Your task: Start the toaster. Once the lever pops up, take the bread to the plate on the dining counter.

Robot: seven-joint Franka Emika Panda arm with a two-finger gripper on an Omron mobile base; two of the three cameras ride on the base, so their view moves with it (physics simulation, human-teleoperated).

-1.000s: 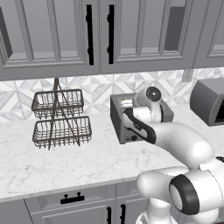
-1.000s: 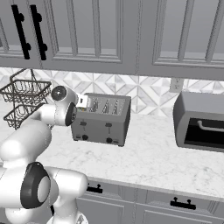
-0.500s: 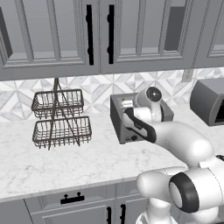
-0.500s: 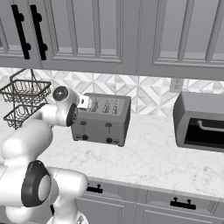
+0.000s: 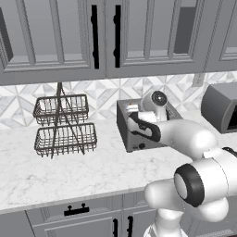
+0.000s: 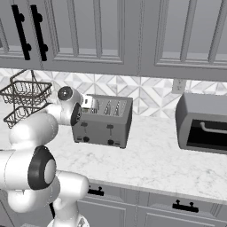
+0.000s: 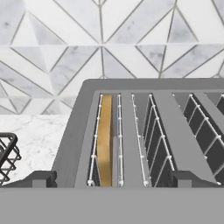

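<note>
Pincer (image 7: 112,177) spread wide and empty, poised over the toaster (image 7: 144,131) with the bread (image 7: 104,144) in its slot

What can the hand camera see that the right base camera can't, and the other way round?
The hand view looks down at a slant into the toaster and shows the bread, a golden slice standing in the leftmost slot. The right base view shows the toaster's front with its dark knobs, the darker appliance to its right, the upper cabinets and the arm reaching the toaster's left end. Both show the toaster's slots, the patterned wall tiles, the marble worktop and some of the wire basket rack.
</note>
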